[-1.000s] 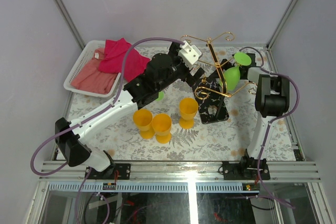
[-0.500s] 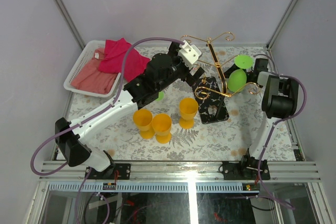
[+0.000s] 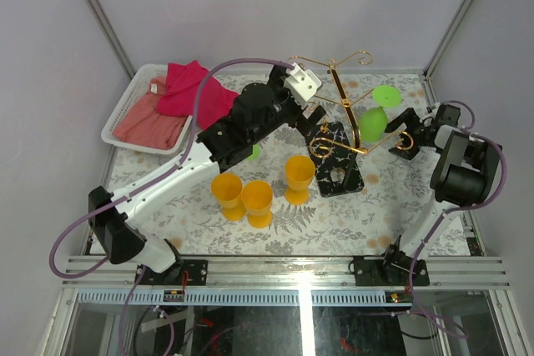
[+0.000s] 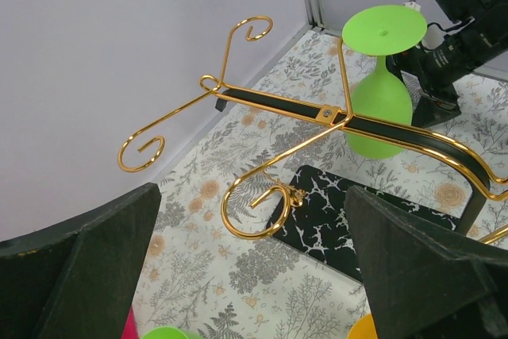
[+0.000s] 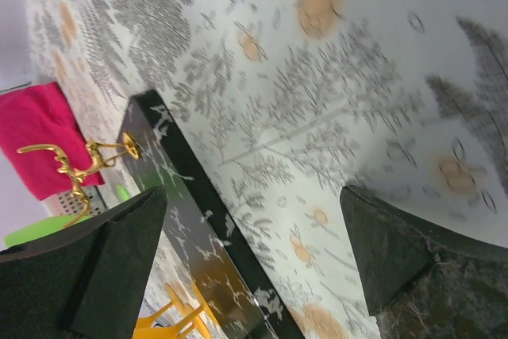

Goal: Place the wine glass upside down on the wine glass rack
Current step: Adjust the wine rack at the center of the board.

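The green wine glass (image 3: 373, 121) hangs upside down, its foot on top, in a gold wire arm of the wine glass rack (image 3: 344, 106), which has a black white-veined base (image 3: 340, 164). My right gripper (image 3: 404, 137) is open and empty, just right of the glass and apart from it. My left gripper (image 3: 315, 116) is open and empty, held above the table left of the rack. In the left wrist view the glass (image 4: 379, 113) hangs from the rack (image 4: 278, 102) ahead of the gripper (image 4: 254, 275). The right wrist view shows its gripper (image 5: 254, 252) open low over the table beside the rack base (image 5: 186, 196).
Three yellow goblets (image 3: 227, 190) (image 3: 258, 201) (image 3: 299, 175) stand in front of the rack. Another green goblet (image 3: 253, 152) is mostly hidden under the left arm. A white basket (image 3: 125, 106) with red and pink cloths sits at the back left.
My right gripper has drawn back to the right from the green wine glass. The glass stays hanging on the rack. The left arm has not moved.
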`<action>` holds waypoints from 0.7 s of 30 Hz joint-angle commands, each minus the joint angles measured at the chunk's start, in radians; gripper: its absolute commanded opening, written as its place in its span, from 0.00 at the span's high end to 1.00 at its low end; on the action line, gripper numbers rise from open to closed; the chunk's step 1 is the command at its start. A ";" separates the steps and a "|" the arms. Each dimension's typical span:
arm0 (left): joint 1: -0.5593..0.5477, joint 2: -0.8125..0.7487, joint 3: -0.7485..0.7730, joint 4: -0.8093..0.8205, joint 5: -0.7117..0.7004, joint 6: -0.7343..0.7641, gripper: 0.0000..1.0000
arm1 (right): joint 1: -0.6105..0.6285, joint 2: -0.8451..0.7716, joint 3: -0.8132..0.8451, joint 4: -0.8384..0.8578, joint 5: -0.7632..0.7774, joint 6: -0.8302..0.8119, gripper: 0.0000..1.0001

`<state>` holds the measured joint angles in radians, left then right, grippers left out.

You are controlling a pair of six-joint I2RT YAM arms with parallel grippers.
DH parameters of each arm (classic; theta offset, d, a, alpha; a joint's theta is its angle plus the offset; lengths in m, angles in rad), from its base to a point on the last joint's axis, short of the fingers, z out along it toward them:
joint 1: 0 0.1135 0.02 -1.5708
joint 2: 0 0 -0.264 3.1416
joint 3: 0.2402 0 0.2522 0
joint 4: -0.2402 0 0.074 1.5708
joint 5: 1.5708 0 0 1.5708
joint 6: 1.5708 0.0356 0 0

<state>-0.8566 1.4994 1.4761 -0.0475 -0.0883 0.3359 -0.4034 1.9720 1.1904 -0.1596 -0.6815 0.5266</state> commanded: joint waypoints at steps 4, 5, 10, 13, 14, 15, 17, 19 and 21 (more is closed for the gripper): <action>0.006 0.019 0.059 0.012 0.021 0.049 0.00 | -0.004 -0.106 -0.168 -0.183 0.294 -0.081 0.01; 0.007 0.015 0.059 0.014 0.022 0.049 0.00 | -0.004 -0.128 -0.197 -0.189 0.304 -0.090 0.01; 0.009 0.007 0.050 0.020 0.027 0.046 0.00 | -0.003 -0.196 -0.289 -0.195 0.279 -0.092 0.00; 0.010 0.006 0.049 0.021 0.028 0.042 0.00 | -0.002 -0.231 -0.325 -0.194 0.254 -0.084 0.00; 0.010 0.005 0.047 0.023 0.028 0.039 0.00 | -0.001 -0.242 -0.332 -0.199 0.247 -0.089 0.00; 0.010 0.004 0.044 0.026 0.028 0.037 0.00 | 0.001 -0.252 -0.337 -0.209 0.247 -0.099 0.00; 0.009 0.003 0.038 0.032 0.027 0.031 0.00 | 0.009 -0.270 -0.344 -0.232 0.246 -0.128 0.03; 0.010 0.003 0.032 0.031 0.027 0.026 0.00 | 0.023 -0.287 -0.358 -0.243 0.233 -0.136 0.05; 0.009 0.002 0.027 0.033 0.025 0.018 0.00 | 0.049 -0.298 -0.370 -0.243 0.217 -0.129 0.05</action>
<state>-0.8562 1.5101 1.4975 -0.0483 -0.0673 0.3637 -0.3977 1.6699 0.8860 -0.2546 -0.5144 0.4450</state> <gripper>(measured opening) 0.997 0.949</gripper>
